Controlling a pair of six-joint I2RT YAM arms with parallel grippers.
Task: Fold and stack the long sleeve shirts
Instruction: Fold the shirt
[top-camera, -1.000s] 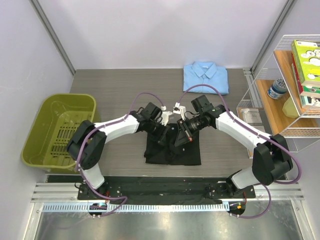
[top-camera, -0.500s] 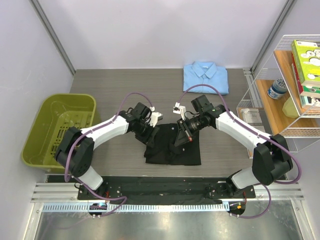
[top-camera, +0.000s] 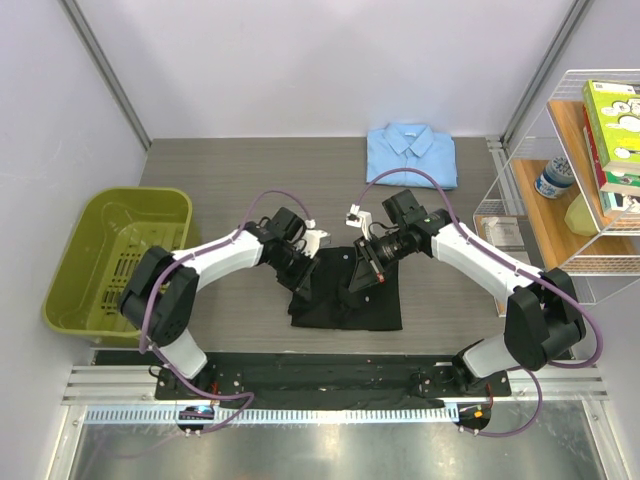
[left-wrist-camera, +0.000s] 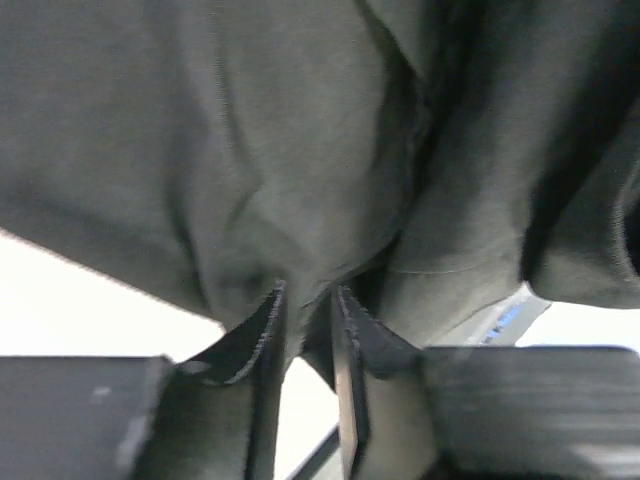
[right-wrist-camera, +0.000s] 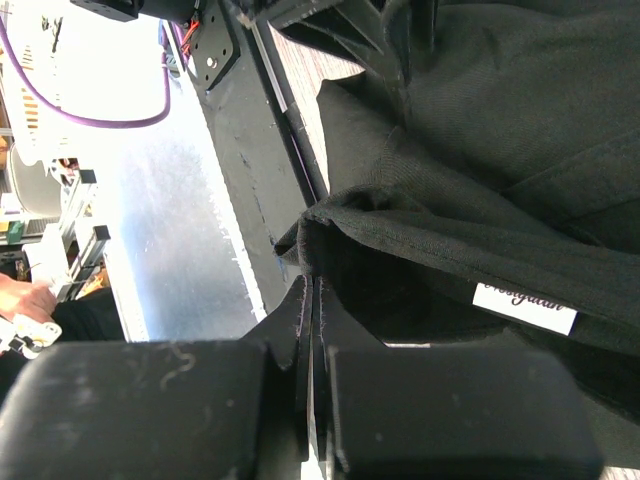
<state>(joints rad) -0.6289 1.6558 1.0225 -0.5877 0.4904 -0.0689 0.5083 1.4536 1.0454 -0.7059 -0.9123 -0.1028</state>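
Observation:
The black shirt lies partly folded on the table in front of both arms. It fills the left wrist view and the right wrist view, where a white label shows. My left gripper is at the shirt's upper left edge, and its jaws are still part open at the black cloth. My right gripper is over the shirt's middle, shut on a folded black edge. The light blue shirt lies folded, collar up, at the back of the table.
A green bin stands at the table's left edge. A wire shelf with books and a bottle stands at the right. A black mat runs along the near edge by the arm bases.
My left gripper has moved left from over the shirt's middle to its left edge, then slightly nearer. The right arm has not moved.

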